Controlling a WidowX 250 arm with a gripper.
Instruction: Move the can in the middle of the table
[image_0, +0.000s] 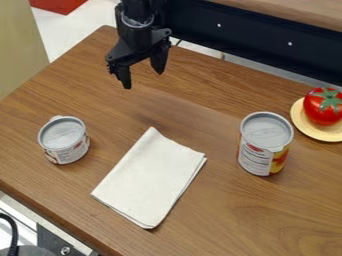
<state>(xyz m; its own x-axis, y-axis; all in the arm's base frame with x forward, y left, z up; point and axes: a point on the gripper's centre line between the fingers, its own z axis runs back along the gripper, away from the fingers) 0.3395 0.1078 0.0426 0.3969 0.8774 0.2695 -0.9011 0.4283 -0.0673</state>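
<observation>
"Where's your end effector (142, 78)?"
"I have it above the far part of the surface (247, 215), its fingers spread wide."
"And the cans?"
"I see the tall can (264, 145) upright toward the right of my view, between the folded cloth (150, 180) and the yellow plate (300, 121) under the tomato (322, 112). The short can (63, 142) stands left of the cloth."

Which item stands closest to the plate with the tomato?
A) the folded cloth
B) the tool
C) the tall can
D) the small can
C: the tall can stands just beside the plate, while the folded cloth lies farther off and the small can is across the table.
</observation>
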